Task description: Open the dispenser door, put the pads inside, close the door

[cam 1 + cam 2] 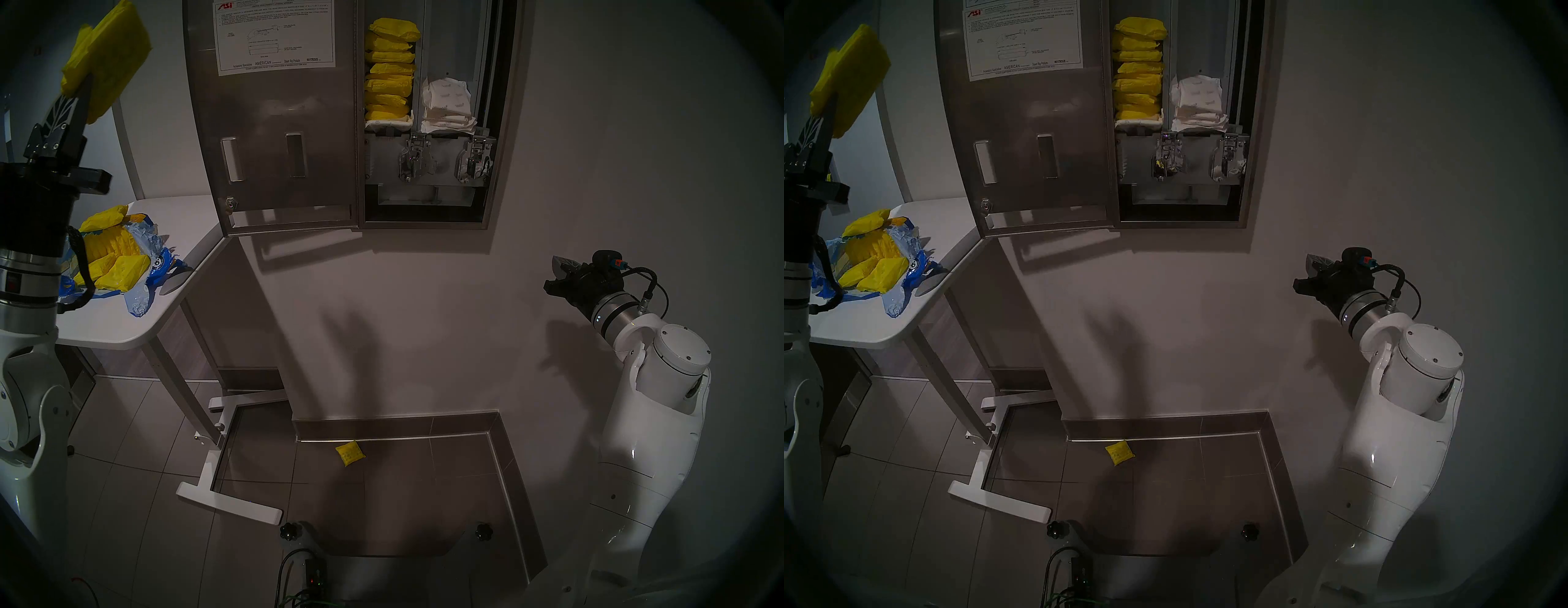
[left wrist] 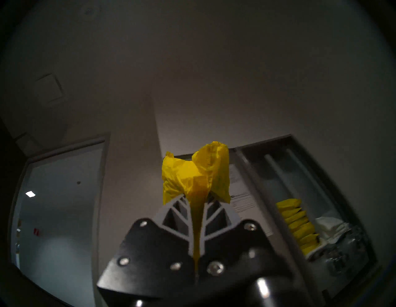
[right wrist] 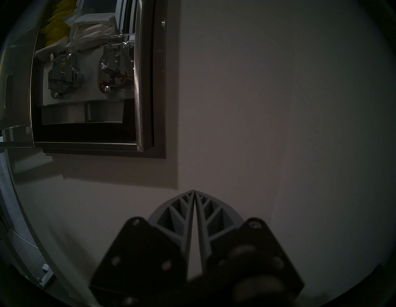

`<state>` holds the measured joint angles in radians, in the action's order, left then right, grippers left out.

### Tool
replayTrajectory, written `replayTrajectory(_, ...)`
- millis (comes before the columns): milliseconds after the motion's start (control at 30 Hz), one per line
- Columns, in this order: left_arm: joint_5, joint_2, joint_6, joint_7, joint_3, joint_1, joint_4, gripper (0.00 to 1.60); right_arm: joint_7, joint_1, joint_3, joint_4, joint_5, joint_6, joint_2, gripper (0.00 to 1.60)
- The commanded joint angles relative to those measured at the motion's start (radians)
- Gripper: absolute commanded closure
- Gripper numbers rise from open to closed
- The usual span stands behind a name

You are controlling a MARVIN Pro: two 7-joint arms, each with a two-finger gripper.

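Observation:
The dispenser door [image 1: 271,127] stands swung open to the left, its white instruction sheet [image 1: 275,36] facing me. Inside the dispenser [image 1: 502,127], yellow pads [image 1: 390,72] are stacked in the left chute. My left gripper [image 1: 82,91] is raised high at the far left, left of the door, pointing up. It is shut on yellow pads [image 1: 108,55], which bulge above its fingertips [image 2: 182,198] in the left wrist view. My right gripper [image 3: 194,190] is shut on nothing, close to the wall below and right of the dispenser.
White packets [image 1: 447,106] lie in the lower part of the right chute above two metal lever mechanisms [image 1: 441,161]. More yellow pads [image 1: 112,254] lie in a torn blue-and-clear bag [image 1: 144,293] on the white table [image 1: 127,327] at left. One yellow pad [image 1: 348,453] lies on the floor by the baseboard.

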<state>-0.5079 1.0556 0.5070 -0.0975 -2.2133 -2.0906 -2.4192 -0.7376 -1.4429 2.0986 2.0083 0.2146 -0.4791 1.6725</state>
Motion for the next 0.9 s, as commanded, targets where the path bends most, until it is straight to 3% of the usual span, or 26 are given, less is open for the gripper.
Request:
replayTrajectory(0,0.09,-0.001,0.119,-0.056,0.059,0.006,-0.024,1.6,0.001,0.021,-0.001,0.028,-0.004,0.008,-0.006,1.18)
replayTrajectory(367,0.266,0.05,0.251,-0.089,0.189,0.028,-0.024,1.6,0.001,0.021,-0.001,0.029,-0.004,0.008,-0.006,1.18)
replayTrajectory(867,0.524,0.088,0.214,-0.09,0.347,0.153,-0.024,1.6,0.001,0.021,-0.002,0.028,-0.005,0.008,-0.007,1.18)
